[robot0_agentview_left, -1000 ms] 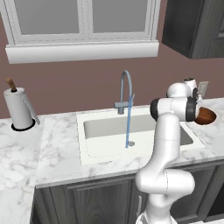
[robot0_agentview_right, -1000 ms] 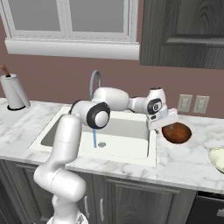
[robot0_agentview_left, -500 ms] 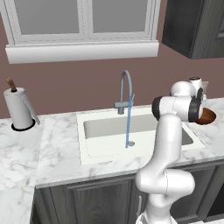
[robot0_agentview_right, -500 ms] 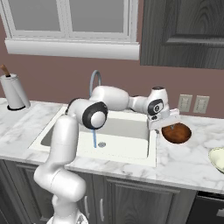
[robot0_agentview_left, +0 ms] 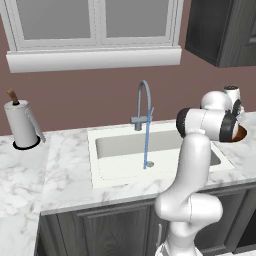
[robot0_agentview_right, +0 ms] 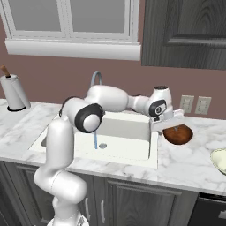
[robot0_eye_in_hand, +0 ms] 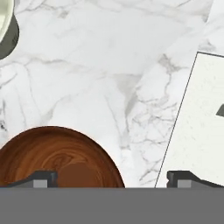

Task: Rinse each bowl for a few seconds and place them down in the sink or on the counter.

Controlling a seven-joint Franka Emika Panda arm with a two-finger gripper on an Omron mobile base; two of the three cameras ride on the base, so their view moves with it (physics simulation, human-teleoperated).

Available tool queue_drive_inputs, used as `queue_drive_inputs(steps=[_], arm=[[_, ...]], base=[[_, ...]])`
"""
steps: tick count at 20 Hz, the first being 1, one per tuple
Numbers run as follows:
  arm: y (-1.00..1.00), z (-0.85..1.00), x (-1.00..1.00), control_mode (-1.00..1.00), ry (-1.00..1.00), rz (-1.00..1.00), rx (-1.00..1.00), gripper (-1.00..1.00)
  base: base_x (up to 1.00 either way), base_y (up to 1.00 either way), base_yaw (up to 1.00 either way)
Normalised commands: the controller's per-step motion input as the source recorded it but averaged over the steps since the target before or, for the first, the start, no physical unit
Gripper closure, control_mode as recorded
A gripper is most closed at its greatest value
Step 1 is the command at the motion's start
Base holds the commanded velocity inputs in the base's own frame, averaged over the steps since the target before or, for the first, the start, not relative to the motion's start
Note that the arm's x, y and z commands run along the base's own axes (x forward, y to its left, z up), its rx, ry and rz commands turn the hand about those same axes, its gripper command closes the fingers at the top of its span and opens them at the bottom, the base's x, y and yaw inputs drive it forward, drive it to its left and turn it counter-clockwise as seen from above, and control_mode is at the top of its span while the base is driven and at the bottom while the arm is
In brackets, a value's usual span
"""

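On the counter [robot0_agentview_right: 185,159] right of the sink [robot0_agentview_right: 132,152] we see a reddish-brown bowl [robot0_agentview_right: 177,134] sitting upright on the marble, just beside the sink's right rim. Our gripper [robot0_agentview_right: 173,124] hangs right over its left edge, jaws spread wide and clamped on nothing.

From the hand view, the bowl [robot0_eye_in_hand: 61,159] sits at lower left; one fingertip [robot0_eye_in_hand: 41,178] shows over its interior, the other [robot0_eye_in_hand: 183,178] over the sink's rim [robot0_eye_in_hand: 197,131]. We can't tell if a fingertip touches the bowl. Bare marble [robot0_eye_in_hand: 100,65] runs between bowl and sink edge. At the top left corner, a pale rounded object with a dark rim [robot0_eye_in_hand: 8,30] is cut off by the frame; we can't identify it.

From the left base view, the arm [robot0_agentview_left: 200,150] covers most of the bowl [robot0_agentview_left: 240,133]; only a brown sliver shows past the wrist.

Faucet [robot0_agentview_right: 96,78] stands at the back of the basin, and a thin blue stream of water [robot0_agentview_right: 95,140] drops into the basin near the round drain [robot0_agentview_right: 103,145]. The bowl is well apart from that stream.

Also on the counter: a paper towel holder [robot0_agentview_right: 13,92] far left by the wall, and a pale greenish dish [robot0_agentview_right: 220,160] at the right edge, near the bowl but not touching. Two wall outlets [robot0_agentview_right: 195,104] sit behind the bowl.
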Motion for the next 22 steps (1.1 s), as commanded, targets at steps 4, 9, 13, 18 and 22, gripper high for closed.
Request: queue_drive_inputs(steps=[4,9,13,18,22], arm=[[-0.01,0.37,-0.36,-1.0,-0.03,-0.05,-0.01,-1.0],[-0.09,0.27,-0.43,-1.0,-0.04,-0.03,0.0,-1.0],[-0.12,0.22,-0.47,-1.0,-0.06,-0.02,0.0,-1.0],[-0.12,0.28,-0.4,-1.0,-0.06,-0.01,0.0,-1.0],[-0.02,0.46,-0.35,-1.0,0.0,-0.03,-0.04,-1.0]], base=[[0.0,0.0,0.0],[0.0,0.0,0.0],[0.0,0.0,0.0],[0.0,0.0,0.0],[0.0,0.0,0.0]])
